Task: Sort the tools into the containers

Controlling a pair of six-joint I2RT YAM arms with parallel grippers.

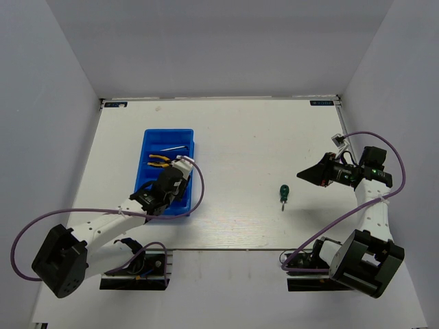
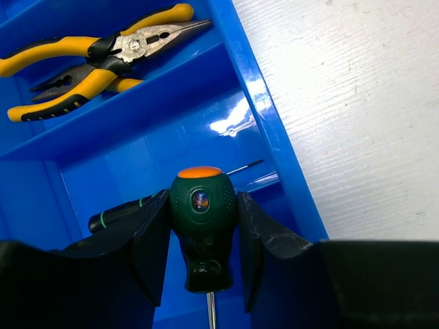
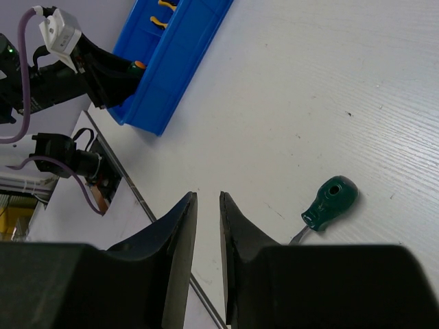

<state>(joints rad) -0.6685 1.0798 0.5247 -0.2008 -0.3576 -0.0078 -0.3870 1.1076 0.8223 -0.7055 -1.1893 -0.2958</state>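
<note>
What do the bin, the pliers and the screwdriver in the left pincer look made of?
Bin: glossy blue plastic, judging by its bright reflections. Pliers: dull grey metal head; yellow-and-black grips, probably rubbery plastic. Screwdriver, clamped in the left pincer: dark green handle with orange cap, likely hard plastic; thin metal shaft.

Top view: fixed, high above near edge, looking down on whole worktop (image 1: 247,137). Left wrist view: very close, peering into blue bin (image 2: 271,137). Right wrist view: farther, oblique across worktop toward same bin, also seen from top.
</note>
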